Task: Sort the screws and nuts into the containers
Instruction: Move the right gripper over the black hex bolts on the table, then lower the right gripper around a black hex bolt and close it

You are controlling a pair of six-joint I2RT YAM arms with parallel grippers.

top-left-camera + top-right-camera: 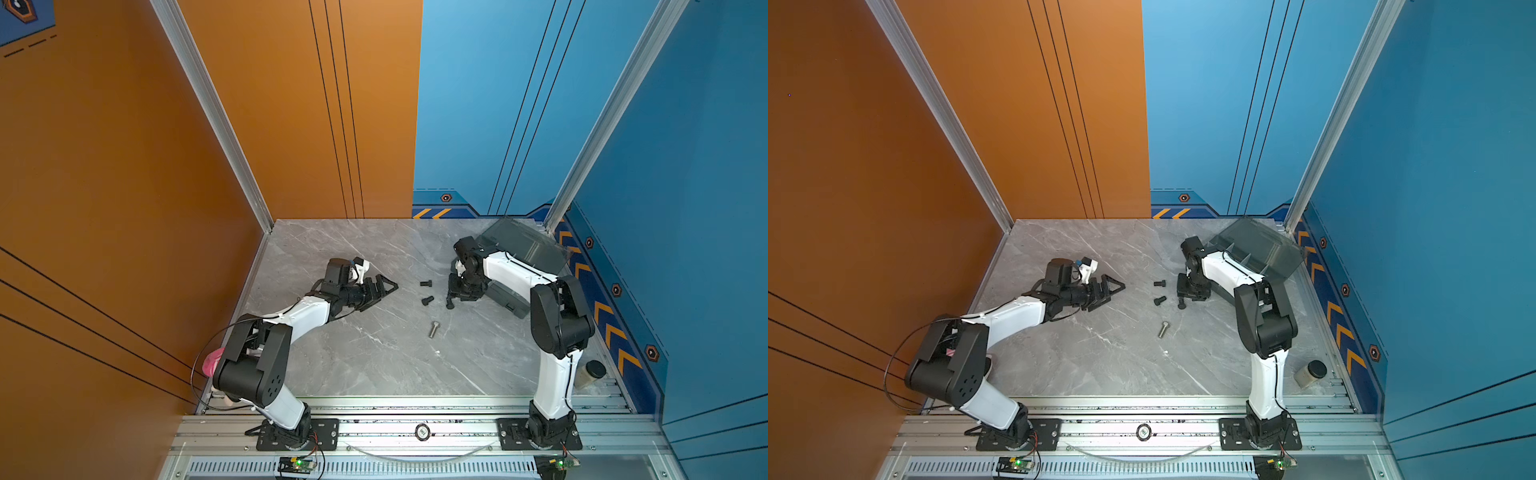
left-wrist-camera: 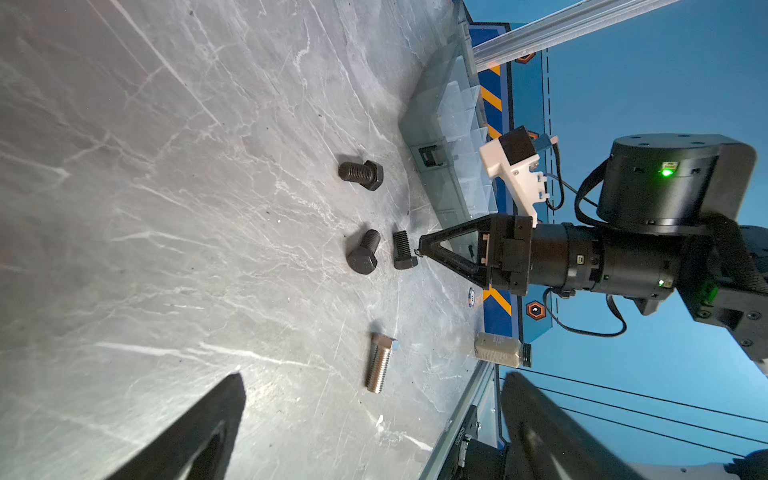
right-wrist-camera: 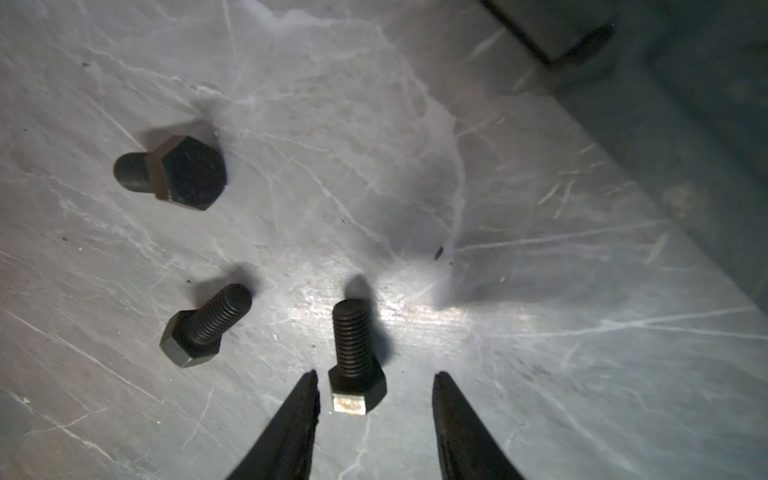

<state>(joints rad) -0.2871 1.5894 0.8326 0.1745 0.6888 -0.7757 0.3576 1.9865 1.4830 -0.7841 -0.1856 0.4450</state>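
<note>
Where my right tool sits: the right tool [image 3: 376,384] is low over the surface [image 1: 353,361], jaws spread either side of the hex head of a black bolt [image 3: 357,353]. Nothing is pinched yet; one finger is almost on the head, the other apart.
Why this bolt: it is the rightmost of three black ones and lies just left of the box [image 1: 509,297], so I judge it the shortest carry.
Why the head: the bolt lies flat, and the head's flats should hold where round threads might roll.
Others: far bolt [image 1: 425,284] and mid bolt [image 1: 427,300] lie just left of it, with the silver bolt [image 1: 434,329] nearer. All lie flat and apart.
Box: far right, lid [image 1: 523,245] raised, partly under my right arm; I cannot tell the contents.
Nuts: none in view on the surface.
Left tool: the left tool [image 2: 374,376] has jaws wide and empty, left of the bolts, clear of the right arm.
Risk: the grip is off-centre, so closing may nudge the bolt sideways.
</note>
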